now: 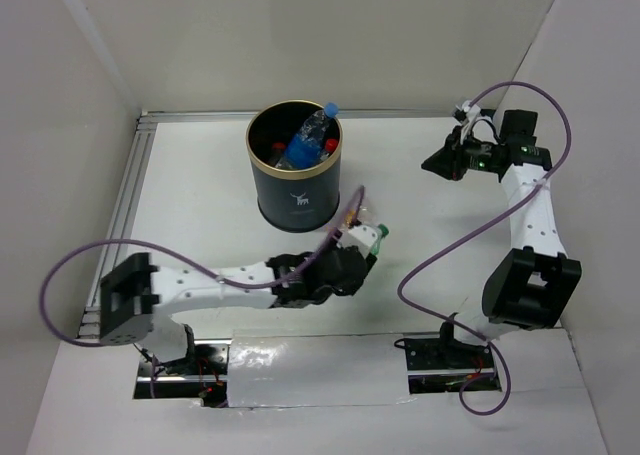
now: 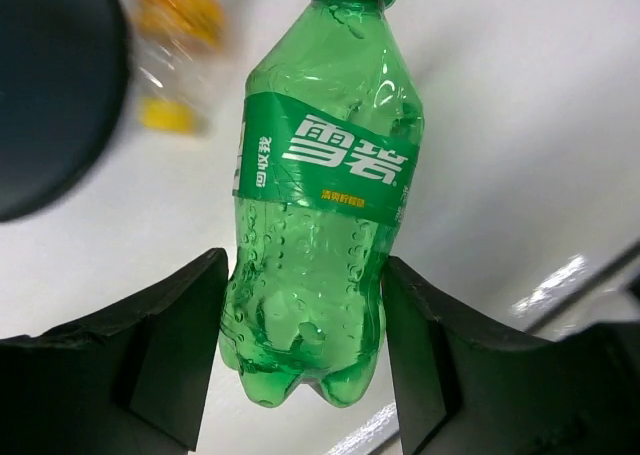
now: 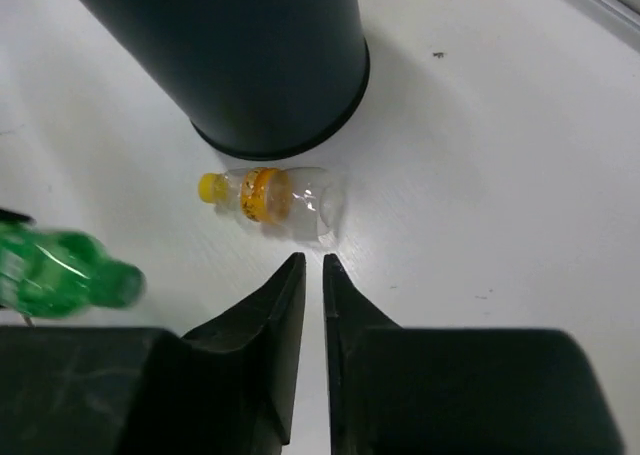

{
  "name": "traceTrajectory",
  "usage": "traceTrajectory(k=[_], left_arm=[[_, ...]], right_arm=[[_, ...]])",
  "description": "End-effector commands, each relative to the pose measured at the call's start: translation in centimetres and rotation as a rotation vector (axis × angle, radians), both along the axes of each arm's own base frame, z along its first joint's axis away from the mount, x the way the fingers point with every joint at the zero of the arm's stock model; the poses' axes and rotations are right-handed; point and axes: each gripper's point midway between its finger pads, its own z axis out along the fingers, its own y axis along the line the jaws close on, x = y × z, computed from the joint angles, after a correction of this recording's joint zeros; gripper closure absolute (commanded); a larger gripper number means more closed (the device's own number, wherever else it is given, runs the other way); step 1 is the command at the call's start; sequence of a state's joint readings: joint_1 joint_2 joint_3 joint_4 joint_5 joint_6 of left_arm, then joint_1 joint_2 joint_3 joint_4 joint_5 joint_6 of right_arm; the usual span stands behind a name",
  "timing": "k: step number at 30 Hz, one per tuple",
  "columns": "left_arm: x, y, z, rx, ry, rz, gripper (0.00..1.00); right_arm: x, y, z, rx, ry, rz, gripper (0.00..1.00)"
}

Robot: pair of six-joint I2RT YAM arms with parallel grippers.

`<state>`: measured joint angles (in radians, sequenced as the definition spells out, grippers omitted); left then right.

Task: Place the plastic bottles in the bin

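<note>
The left gripper is pinching the green bottle low on its body, one finger on each side, with the cap pointing away from the wrist. The bin stands just ahead of it and off to its left, with several bottles already inside. To do this step well, I'd say the arm should lift until the bottle's base is above the bin's rim. It should then carry the bottle over the middle of the opening and only then spread the fingers. The hold is near the base, so a quick swing could tip it. The right gripper is pressed nearly together, holding nothing. A yellow-capped bottle lies just ahead of its fingertips, beside the bin's foot.
</note>
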<state>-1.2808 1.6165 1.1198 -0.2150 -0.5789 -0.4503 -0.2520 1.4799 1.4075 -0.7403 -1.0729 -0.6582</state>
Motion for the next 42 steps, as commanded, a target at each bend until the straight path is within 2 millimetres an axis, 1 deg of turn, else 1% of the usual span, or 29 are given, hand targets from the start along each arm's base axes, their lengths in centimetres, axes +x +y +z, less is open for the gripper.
traceTrajectory(k=[1, 3, 5, 6, 7, 10, 11, 12, 13, 15, 17, 18, 21, 23, 24, 25, 27, 28, 29, 30, 31, 33, 34, 35, 36, 38, 39, 40, 42], left_arm=[[2.2, 0.8, 14.1, -0.304, -0.178, 0.094, 1.00], [4.0, 2.7, 18.3, -0.350, -0.255, 0.168, 1.00], [5.3, 4.9, 21.1, -0.388, -0.305, 0.231, 1.00], [6.9, 6.5, 22.4, -0.395, -0.348, 0.293, 1.00], [7.8, 7.3, 22.4, -0.391, -0.354, 0.320, 1.00], [11.4, 11.2, 23.7, -0.398, -0.393, 0.466, 1.00], [12.3, 11.8, 24.2, -0.414, -0.399, 0.483, 1.00], [13.3, 12.2, 23.1, -0.383, -0.382, 0.507, 1.00], [14.9, 13.9, 23.4, -0.377, -0.386, 0.568, 0.96], [16.7, 14.3, 21.9, -0.336, -0.357, 0.594, 0.87], [18.4, 15.5, 22.1, -0.328, -0.357, 0.634, 0.73], [19.1, 15.4, 22.1, -0.333, -0.347, 0.625, 0.51], [20.7, 15.7, 22.0, -0.310, -0.323, 0.646, 0.20], [20.9, 15.5, 23.2, -0.322, -0.341, 0.641, 0.15], [20.6, 15.5, 23.6, -0.319, -0.351, 0.635, 0.14], [20.4, 15.7, 24.6, -0.339, -0.363, 0.636, 0.01], [19.3, 15.6, 25.8, -0.362, -0.380, 0.630, 0.00], [18.5, 16.6, 27.5, -0.385, -0.408, 0.639, 0.00], [17.7, 16.5, 27.6, -0.389, -0.405, 0.623, 0.00], [16.6, 16.3, 27.3, -0.380, -0.401, 0.611, 0.00], [15.0, 17.5, 28.7, -0.427, -0.412, 0.629, 0.00], [12.2, 17.4, 26.4, -0.409, -0.367, 0.603, 0.00], [9.7, 17.6, 24.9, -0.458, -0.321, 0.586, 0.00], [8.7, 18.6, 25.9, -0.524, -0.313, 0.604, 0.00], [6.9, 18.4, 21.5, -0.456, -0.246, 0.585, 0.00], [4.3, 18.8, 17.8, -0.532, -0.137, 0.630, 0.00], [2.2, 19.3, 14.7, -0.516, -0.089, 0.615, 0.00], [1.0, 19.8, 12.6, -0.486, -0.051, 0.617, 0.00], [-1.3, 19.8, 8.8, -0.490, 0.039, 0.637, 0.00]], right_arm=[[-0.9, 0.2, -0.5, -0.011, -0.018, 0.041, 0.83], [-1.2, 0.1, -1.8, -0.022, -0.003, 0.045, 0.91], [-1.5, 0.1, -2.6, -0.032, -0.002, 0.058, 0.83], [-1.9, 0.1, -3.4, -0.035, 0.019, 0.052, 0.59], [-1.9, 0.1, -3.4, -0.035, 0.020, 0.052, 0.49], [-1.9, 1.1, -4.1, -0.078, -0.003, 0.072, 0.22], [-1.9, 1.3, -4.2, -0.096, -0.016, 0.087, 0.17], [-2.1, 2.1, -4.7, -0.111, -0.021, 0.116, 0.13], [-2.3, 2.4, -4.9, -0.134, -0.042, 0.135, 0.09], [-2.7, 3.1, -5.6, -0.204, -0.134, 0.231, 0.06], [-3.1, 3.7, -6.0, -0.246, -0.199, 0.294, 0.06], [-3.2, 4.1, -6.0, -0.281, -0.266, 0.339, 0.05], [-3.2, 5.0, -6.9, -0.347, -0.324, 0.402, 0.01], [-3.2, 5.9, -7.9, -0.393, -0.341, 0.448, 0.01], [-3.2, 6.2, -8.0, -0.408, -0.352, 0.463, 0.01], [-3.4, 6.6, -8.8, -0.421, -0.369, 0.507, 0.01], [-4.1, 7.4, -10.3, -0.440, -0.375, 0.584, 0.01], [-3.9, 7.9, -10.5, -0.461, -0.427, 0.630, 0.01], [-4.3, 8.5, -11.4, -0.484, -0.432, 0.672, 0.01], [-4.5, 8.9, -12.5, -0.496, -0.420, 0.704, 0.01], [-4.4, 9.3, -12.9, -0.516, -0.439, 0.729, 0.01], [-4.3, 10.5, -14.4, -0.549, -0.436, 0.775, 0.01], [-4.3, 11.2, -14.9, -0.571, -0.447, 0.804, 0.01], [-4.1, 11.5, -15.5, -0.581, -0.444, 0.815, 0.01], [-3.7, 11.9, -16.5, -0.587, -0.427, 0.832, 0.01], [-3.0, 12.1, -17.7, -0.637, -0.418, 0.866, 0.01], [-3.0, 12.6, -18.5, -0.646, -0.404, 0.889, 0.01], [-3.0, 12.7, -20.1, -0.654, -0.372, 0.907, 0.01], [-2.5, 12.9, -21.5, -0.710, -0.366, 0.925, 0.01]])
